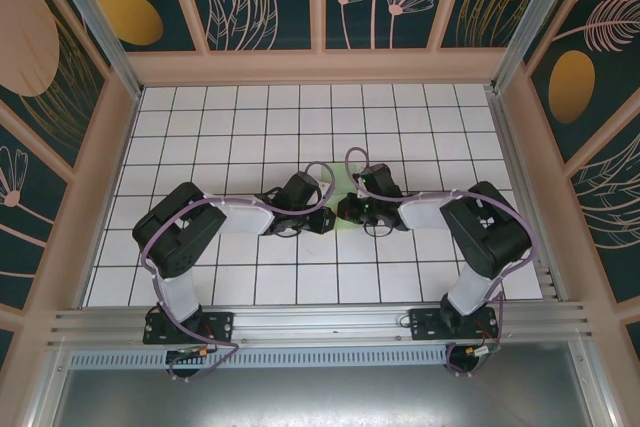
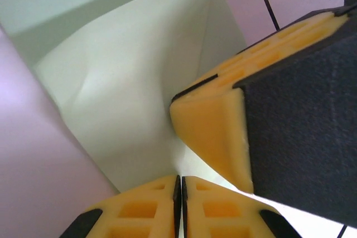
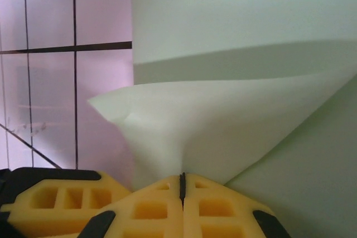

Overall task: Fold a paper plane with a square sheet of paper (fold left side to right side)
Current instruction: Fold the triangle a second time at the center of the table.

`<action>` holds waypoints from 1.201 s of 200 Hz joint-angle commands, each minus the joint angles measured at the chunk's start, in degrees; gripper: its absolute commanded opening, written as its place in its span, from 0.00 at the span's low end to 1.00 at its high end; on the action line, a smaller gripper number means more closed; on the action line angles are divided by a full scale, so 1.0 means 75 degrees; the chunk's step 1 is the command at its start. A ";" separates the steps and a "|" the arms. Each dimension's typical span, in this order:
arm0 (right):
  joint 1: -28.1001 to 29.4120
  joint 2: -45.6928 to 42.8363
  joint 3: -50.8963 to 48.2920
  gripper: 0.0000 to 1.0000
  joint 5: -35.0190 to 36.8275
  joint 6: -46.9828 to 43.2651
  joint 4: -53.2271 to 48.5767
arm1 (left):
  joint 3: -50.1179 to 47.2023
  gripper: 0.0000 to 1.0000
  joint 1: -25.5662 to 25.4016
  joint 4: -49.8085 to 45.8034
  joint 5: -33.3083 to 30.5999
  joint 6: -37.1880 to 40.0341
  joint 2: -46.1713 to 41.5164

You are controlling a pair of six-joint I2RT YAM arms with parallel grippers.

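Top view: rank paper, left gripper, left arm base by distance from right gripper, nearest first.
1. Paper: centre, pinched in the right gripper jaws.
2. Left gripper: just left of it.
3. Left arm base: bottom left, at the near edge.

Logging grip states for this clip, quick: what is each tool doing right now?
Left tool: slightly open, not pinching the pale green paper.
Right tool: closed, pinching the same paper.
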 commanded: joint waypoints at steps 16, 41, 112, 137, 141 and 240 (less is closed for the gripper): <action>0.0019 0.0169 0.0270 0.00 0.0605 -0.0413 -0.0471 | -0.0377 0.15 0.0030 -0.0620 -0.0203 -0.0116 0.0098; -0.0122 0.0210 0.0409 0.00 0.0675 -0.0541 -0.0665 | -0.0423 0.15 0.0026 -0.0606 -0.0221 -0.0119 0.0098; -0.0759 0.0429 0.0820 0.00 0.0593 -0.0956 -0.1064 | -0.0562 0.14 0.0023 -0.0568 -0.0270 -0.0130 0.0062; -0.1045 0.0400 0.0838 0.00 0.0524 -0.1054 -0.1111 | -0.0594 0.14 0.0025 -0.0553 -0.0273 -0.0131 0.0068; -0.1079 0.0382 0.0827 0.00 0.0517 -0.1074 -0.1115 | -0.0604 0.14 0.0023 -0.0551 -0.0273 -0.0131 0.0065; -0.1723 -0.0326 0.1016 0.00 0.0312 -0.1339 -0.1365 | -0.0617 0.14 0.0033 -0.0273 -0.0192 -0.0219 -0.0006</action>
